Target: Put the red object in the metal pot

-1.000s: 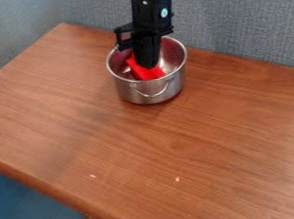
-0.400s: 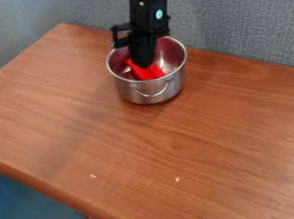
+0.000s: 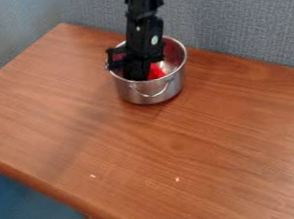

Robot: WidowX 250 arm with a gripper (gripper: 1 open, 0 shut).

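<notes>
Black and angular, your gripper (image 3: 141, 64) reaches down into the metal pot (image 3: 150, 81), its jaws pressed together but not holding what appears to be the red object (image 3: 157, 68), whose smooth block end shows inside the shiny round rim. The pot stands near the far edge of a grained wooden table (image 3: 141, 152), before a grey textured wall (image 3: 246, 9).

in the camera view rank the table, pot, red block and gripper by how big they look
1. table, by far the largest
2. pot
3. gripper, reaching into the pot; only partly separable from the arm, so its place against the pot is unsure
4. red block, mostly hidden in the pot, only a small patch shows
</notes>
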